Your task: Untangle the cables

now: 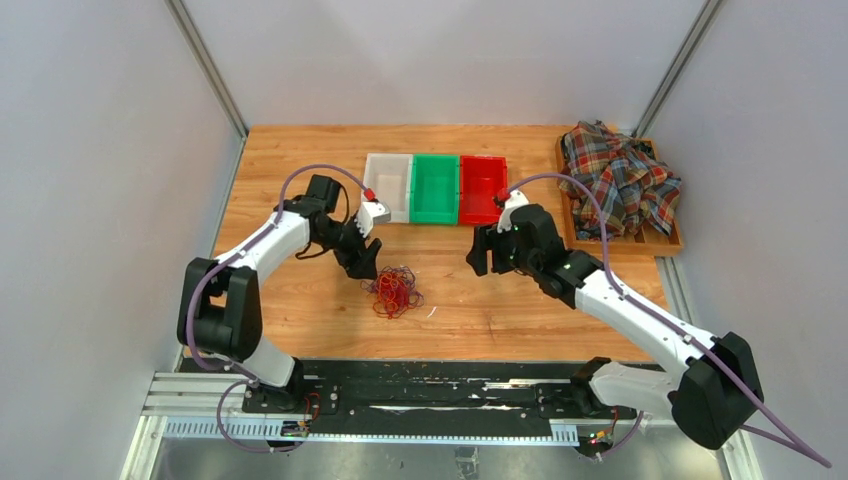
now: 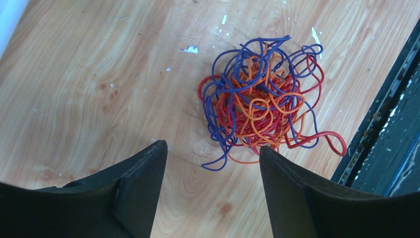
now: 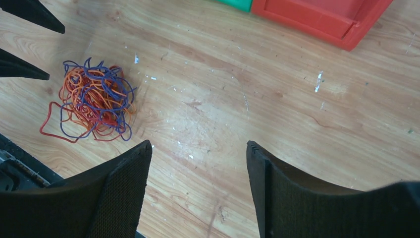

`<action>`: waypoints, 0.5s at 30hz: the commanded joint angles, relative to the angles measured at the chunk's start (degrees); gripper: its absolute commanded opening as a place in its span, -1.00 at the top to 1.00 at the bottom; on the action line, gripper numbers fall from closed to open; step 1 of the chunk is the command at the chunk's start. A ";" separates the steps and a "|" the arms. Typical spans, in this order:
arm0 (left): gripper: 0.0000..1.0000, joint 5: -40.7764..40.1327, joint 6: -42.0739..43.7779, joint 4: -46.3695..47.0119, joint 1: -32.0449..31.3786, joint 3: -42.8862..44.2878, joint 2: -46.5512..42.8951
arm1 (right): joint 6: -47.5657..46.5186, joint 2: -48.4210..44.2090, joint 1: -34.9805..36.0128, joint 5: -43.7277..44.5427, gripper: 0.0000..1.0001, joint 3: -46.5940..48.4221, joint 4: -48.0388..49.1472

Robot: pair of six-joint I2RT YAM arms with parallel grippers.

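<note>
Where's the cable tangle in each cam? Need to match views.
Top external: cables left of centre, just below the left pincer.
Left wrist: cables right of centre, just beyond the open left pincer.
Right wrist: cables at mid-left.
Shared landmark: the left pincer, beside the cables in every view; top-left corner in the right wrist view.

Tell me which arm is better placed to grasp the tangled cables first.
Probably the left. The left gripper is open and hangs close beside the cables, which lie just ahead of its fingers in its wrist view. The right gripper is open too, but stands farther off.
</note>
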 commanded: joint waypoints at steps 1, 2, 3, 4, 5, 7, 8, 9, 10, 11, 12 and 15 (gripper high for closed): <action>-0.40 1.91 6.07 -1.21 -1.50 1.21 1.42 | 0.67 0.59 1.97 1.01 -0.36 -0.01 -1.82; -0.38 2.13 6.63 -1.19 -1.73 1.17 1.65 | 0.81 0.60 2.19 0.98 -0.33 0.07 -1.58; -0.34 2.20 7.02 -1.25 -2.07 1.32 1.96 | 0.90 0.67 2.37 0.82 -0.31 0.09 -1.35; -0.26 2.03 7.19 -1.24 -2.40 1.58 2.31 | 1.03 0.75 2.52 0.66 -0.29 0.16 -0.95; -0.20 2.13 7.21 -1.42 -2.63 1.97 2.80 | 1.18 0.93 2.68 0.41 -0.27 0.11 -0.58; -0.06 3.12 7.77 -2.81 -2.76 3.70 4.44 | 1.36 1.74 2.87 -0.89 -0.21 0.54 -0.35; 0.04 3.38 8.30 -3.62 -2.84 4.51 5.16 | 1.28 2.37 2.88 -1.62 -0.15 1.08 -0.73; 0.15 3.45 8.75 -4.30 -2.93 5.02 5.72 | 1.41 2.96 2.88 -2.14 -0.09 1.78 -1.17; 0.24 3.41 9.41 -4.75 -2.93 5.22 6.06 | 1.45 3.37 2.93 -2.60 -0.03 2.19 -1.42; 0.31 3.42 9.74 -5.00 -3.04 5.18 6.13 | 1.47 3.55 2.97 -2.92 0.00 2.33 -1.53; 0.36 3.33 10.09 -5.03 -3.13 5.02 6.14 | 1.45 3.55 3.05 -3.00 0.03 2.30 -1.53; 0.42 2.96 10.58 -5.09 -3.58 4.39 5.91 | 1.28 2.59 3.15 -2.73 0.04 1.73 -1.04</action>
